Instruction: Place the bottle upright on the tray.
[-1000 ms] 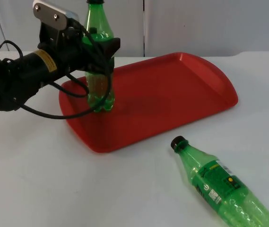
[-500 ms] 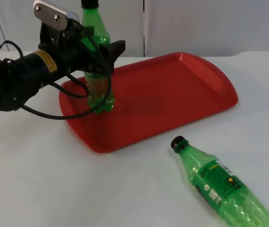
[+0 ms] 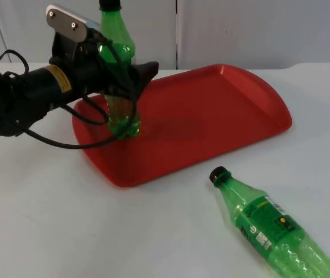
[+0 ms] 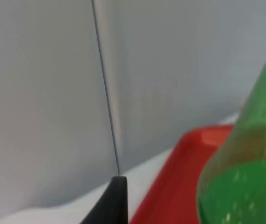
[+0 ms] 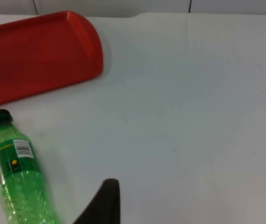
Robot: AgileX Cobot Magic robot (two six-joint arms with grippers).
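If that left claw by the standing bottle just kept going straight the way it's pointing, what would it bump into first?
Probably the standing bottle. The left gripper points toward the upright bottle, which stands on the red tray. Its wrist view looks over the tray's rim toward the grey partition wall, but the bottle seems likely first, though depth is unclear.

Top view: fixed camera above the counter (image 3: 66,231), facing down and forward toward the grey partition wall (image 3: 240,29). Left wrist view: very near, aimed along the left hand (image 3: 131,78) past the standing bottle (image 4: 245,177) beside it, apparently level toward the wall. Right wrist view: higher, looking down beyond its fingertip (image 5: 102,203). It shares the red tray (image 5: 39,51) and lying bottle (image 5: 18,177) with the top view.
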